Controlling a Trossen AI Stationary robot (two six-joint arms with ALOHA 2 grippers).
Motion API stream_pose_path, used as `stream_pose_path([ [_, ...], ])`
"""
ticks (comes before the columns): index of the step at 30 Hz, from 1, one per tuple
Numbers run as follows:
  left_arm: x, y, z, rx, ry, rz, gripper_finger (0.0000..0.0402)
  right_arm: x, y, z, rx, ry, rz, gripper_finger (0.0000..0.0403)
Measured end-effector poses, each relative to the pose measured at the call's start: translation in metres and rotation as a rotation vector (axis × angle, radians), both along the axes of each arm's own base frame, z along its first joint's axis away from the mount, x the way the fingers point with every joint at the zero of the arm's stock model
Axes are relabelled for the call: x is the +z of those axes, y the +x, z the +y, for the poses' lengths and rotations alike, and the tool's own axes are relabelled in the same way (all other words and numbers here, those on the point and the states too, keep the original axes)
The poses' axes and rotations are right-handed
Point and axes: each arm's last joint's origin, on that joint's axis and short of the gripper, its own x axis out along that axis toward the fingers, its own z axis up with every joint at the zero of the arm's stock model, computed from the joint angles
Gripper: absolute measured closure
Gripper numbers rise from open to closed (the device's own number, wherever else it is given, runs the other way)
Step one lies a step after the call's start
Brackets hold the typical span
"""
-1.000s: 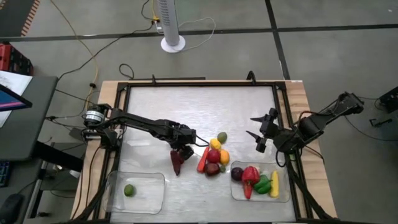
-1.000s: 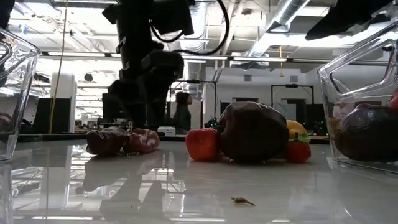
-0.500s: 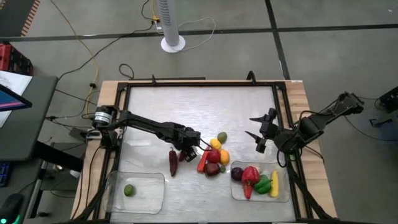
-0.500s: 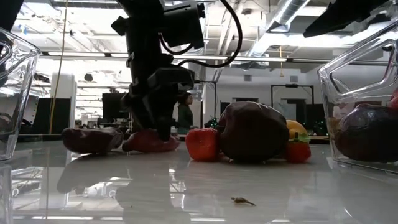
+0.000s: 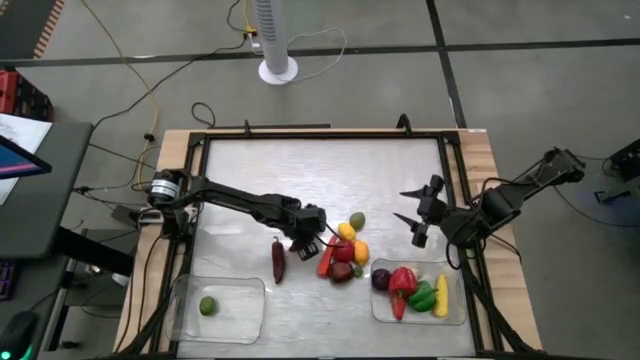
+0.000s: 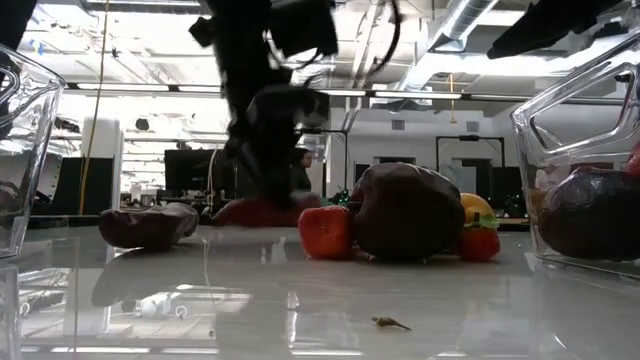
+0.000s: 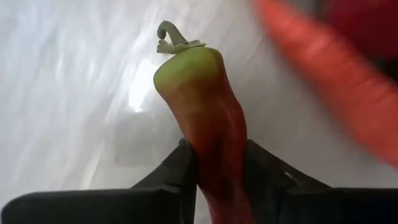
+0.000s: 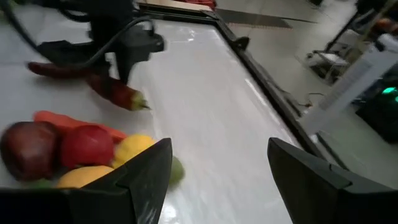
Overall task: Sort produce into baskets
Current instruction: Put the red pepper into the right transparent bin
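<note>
1. The left basket (image 5: 222, 308) sits at the near left of the tabletop (image 5: 300, 170) and holds one lime (image 5: 208, 305).
2. A dark red chili pepper (image 5: 278, 261) lies loose on the tabletop, just left of the produce pile and apart from the left claw.
3. The left claw (image 5: 303, 243) is near the middle of the tabletop, just left of the pile. Its fingers (image 7: 177, 180) are pressed on a red pepper with a green top (image 7: 205, 118), which the left wrist view shows pinched between them; the low view shows this pepper (image 6: 258, 210) low, by the tabletop.
4. The pile beside it has an orange carrot (image 5: 326, 256), a red apple (image 5: 343, 249), a dark purple piece (image 5: 342, 272), yellow pieces (image 5: 347, 231) and a green one (image 5: 357, 220).
5. The right basket (image 5: 455, 312) at the near right holds a dark purple piece (image 5: 381, 279), a red pepper (image 5: 402, 285), green pieces (image 5: 424, 297) and a yellow one (image 5: 442, 295).
6. The right claw (image 5: 412, 206) waits with fingers spread, over the right side of the tabletop, holding nothing.
</note>
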Motion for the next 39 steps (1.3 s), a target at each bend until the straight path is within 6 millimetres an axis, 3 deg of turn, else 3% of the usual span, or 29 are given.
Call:
stream_pose_path([
  [10, 0.081, 0.040, -0.001, -0.254, 0.358, -0.332, 0.0293, 0.005, 0.028, 0.014, -0.048, -0.056, -0.131, 0.0112],
  [15, 0.106, 0.055, -0.001, -0.359, 0.517, -0.503, 0.0293, 0.014, 0.034, 0.018, -0.039, -0.037, -0.226, 0.0112],
  [21, 0.117, 0.062, -0.003, -0.450, 0.630, -0.599, 0.0292, 0.028, 0.039, 0.022, -0.005, -0.054, -0.328, 0.0112],
  [31, 0.127, 0.066, -0.020, -0.623, 0.739, -0.704, 0.0292, 0.028, 0.055, 0.030, 0.049, -0.183, -0.312, 0.0112],
  [39, 0.128, 0.065, -0.033, -0.722, 0.812, -0.699, 0.0291, 0.023, 0.054, 0.041, 0.184, -0.291, -0.239, 0.0112],
])
